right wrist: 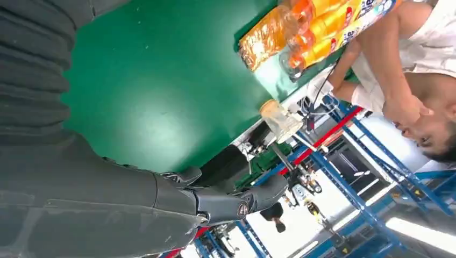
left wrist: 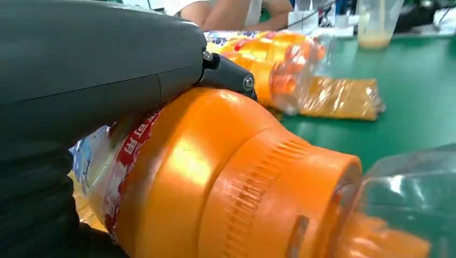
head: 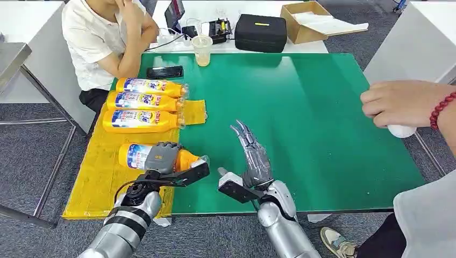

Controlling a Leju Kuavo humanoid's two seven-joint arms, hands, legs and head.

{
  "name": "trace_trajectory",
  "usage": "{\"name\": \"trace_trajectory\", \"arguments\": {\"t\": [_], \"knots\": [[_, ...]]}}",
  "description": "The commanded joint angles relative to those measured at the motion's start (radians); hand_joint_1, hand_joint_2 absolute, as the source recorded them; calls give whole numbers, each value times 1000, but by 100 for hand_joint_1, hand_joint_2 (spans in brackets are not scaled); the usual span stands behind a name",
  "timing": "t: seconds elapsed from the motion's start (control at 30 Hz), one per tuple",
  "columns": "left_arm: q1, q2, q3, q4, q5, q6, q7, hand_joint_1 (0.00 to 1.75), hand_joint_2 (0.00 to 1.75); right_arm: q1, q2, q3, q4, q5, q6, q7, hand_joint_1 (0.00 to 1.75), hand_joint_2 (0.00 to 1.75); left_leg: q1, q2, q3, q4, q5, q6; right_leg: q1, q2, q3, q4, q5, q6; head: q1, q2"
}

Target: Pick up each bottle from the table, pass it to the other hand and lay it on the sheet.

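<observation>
Yellow sheet point(head: 99, 180) bears three bottles point(head: 141, 121).

green table top point(head: 322, 123), grey carpet floor point(head: 32, 161), white tables point(head: 21, 16) around, blue metal racking point(right wrist: 376, 177) behind

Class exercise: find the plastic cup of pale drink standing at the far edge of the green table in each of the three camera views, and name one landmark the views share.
Head view: plastic cup at the green table's far edge, beside the phone.
Left wrist view: the cup at the top, beyond the laid bottles.
Right wrist view: the cup tilted, at the table's edge.
Shared landmark: the laid bottles.
</observation>
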State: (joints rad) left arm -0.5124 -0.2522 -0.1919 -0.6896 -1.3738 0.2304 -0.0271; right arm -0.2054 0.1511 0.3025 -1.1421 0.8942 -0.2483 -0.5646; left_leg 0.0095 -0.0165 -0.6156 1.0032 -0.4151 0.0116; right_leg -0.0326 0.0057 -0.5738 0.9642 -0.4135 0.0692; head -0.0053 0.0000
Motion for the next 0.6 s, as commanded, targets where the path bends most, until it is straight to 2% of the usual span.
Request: {"name": "trace_trajectory", "arguments": {"t": [0.03,0.23,0.27,0.3,0.33,0.37,0.43,0.6], "knots": [[-84,12,17,232,-59,-35,34,175,175,-58,-12,30,118,-14,10,-10,0,175,1,3,4,0,-1,0,2,1,4,-1,0,-3,0,0],[-99,5,25,256,-60,-60,43,173,175,-63,-10,27,132,-21,12,-14,0,175,1,3,4,0,-1,0,2,2,4,-1,0,-3,0,0],[-109,5,27,272,-65,-84,44,134,175,-69,-10,28,143,-25,14,-17,0,175,1,3,4,0,-1,0,1,1,4,-1,0,-3,0,0],[-114,5,31,281,-68,-92,51,65,175,-75,-9,27,154,-26,13,-21,0,175,1,3,5,0,-1,0,2,1,4,-1,0,-4,0,0],[-122,5,36,293,-73,-103,64,40,175,-83,-7,26,168,-28,10,-24,0,175,1,3,4,0,-1,0,2,2,4,-1,0,-4,0,0],[-129,4,40,309,-75,-124,66,51,175,-89,-3,23,180,-37,11,-30,0,175,1,3,4,0,-1,0,1,2,4,-1,0,-3,0,0],[-134,2,55,323,-75,-142,72,0,175,-95,-1,23,190,-37,5,-38,0,175,1,4,6,0,-1,0,2,2,6,-1,0,-4,0,0],[-150,-1,57,333,-92,-165,74,0,175,-103,0,22,206,-37,5,-41,0,175,1,4,8,-1,-1,0,1,3,8,-1,1,-4,0,0]]}}
